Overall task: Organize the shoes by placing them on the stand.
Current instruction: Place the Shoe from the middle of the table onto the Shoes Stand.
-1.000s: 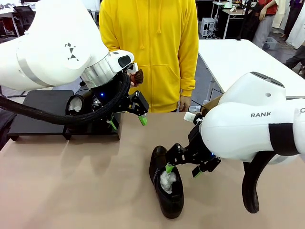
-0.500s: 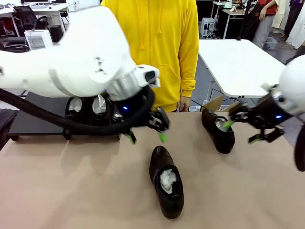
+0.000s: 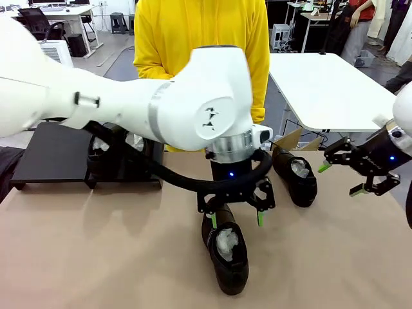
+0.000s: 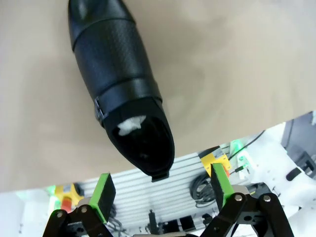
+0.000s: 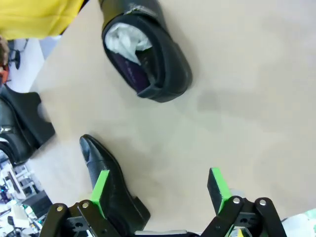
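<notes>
- The left gripper (image 3: 236, 219) is held wide open and empty. The nearest shoe (image 3: 225, 251) lies directly beneath it, and in the left wrist view the heel end is seen just ahead of the gap between the spread green pads (image 4: 105, 190).
- The right gripper (image 3: 340, 179) is likewise fully spread with nothing held. A second shoe (image 3: 295, 175) rests on the tabletop (image 3: 96, 257) just ahead of its fingers, untouched.
- The stand (image 3: 51, 151) is set well apart from the left gripper, back toward that arm's own side, and two shoes (image 3: 100, 147) are already placed on it.
- Each shoe is judged fairly light and stiff in the sole. The glossy upper is likely to slip under the pads, while the crumpled paper stuffing (image 3: 226, 241) should keep the opening from collapsing.
- A hold across the sides of the heel collar is judged firmest, and the smooth toe cap is best avoided.
</notes>
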{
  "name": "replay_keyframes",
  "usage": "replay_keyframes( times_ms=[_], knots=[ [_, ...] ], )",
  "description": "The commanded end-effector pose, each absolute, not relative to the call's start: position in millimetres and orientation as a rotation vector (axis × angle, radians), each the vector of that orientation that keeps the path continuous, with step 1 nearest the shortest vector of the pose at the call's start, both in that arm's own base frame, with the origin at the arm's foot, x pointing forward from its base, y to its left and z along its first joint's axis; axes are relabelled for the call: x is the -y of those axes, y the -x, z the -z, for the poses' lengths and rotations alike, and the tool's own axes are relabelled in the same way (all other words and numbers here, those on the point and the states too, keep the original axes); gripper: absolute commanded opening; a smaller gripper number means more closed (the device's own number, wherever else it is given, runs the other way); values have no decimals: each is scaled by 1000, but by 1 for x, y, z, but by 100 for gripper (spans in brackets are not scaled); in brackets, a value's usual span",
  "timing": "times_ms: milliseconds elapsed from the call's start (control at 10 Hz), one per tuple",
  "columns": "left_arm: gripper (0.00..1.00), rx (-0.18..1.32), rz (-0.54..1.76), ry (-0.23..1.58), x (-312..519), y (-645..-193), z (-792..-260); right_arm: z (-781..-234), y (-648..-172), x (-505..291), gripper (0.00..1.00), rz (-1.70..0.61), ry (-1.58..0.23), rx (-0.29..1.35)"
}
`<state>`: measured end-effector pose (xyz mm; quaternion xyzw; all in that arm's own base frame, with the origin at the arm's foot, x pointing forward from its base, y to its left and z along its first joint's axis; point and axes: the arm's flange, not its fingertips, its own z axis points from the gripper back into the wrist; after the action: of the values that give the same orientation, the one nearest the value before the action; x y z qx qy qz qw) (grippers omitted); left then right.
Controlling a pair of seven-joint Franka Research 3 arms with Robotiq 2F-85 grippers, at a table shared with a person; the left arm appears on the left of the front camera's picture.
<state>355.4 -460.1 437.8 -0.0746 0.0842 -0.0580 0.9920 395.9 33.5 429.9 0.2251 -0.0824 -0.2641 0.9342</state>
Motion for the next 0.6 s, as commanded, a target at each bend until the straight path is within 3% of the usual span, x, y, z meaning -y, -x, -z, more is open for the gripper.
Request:
replay_keyframes(
  times_ms=[0,300,500],
  knots=[
    [100,-248,76,69,494,-352,-435,-432,-397,-32,100,525,-470,179],
    [100,-245,53,85,517,-353,-418,-432,-397,-32,100,525,-470,179],
    [100,-146,11,69,515,-352,-403,-432,-397,-32,100,525,-470,179]
  ],
)
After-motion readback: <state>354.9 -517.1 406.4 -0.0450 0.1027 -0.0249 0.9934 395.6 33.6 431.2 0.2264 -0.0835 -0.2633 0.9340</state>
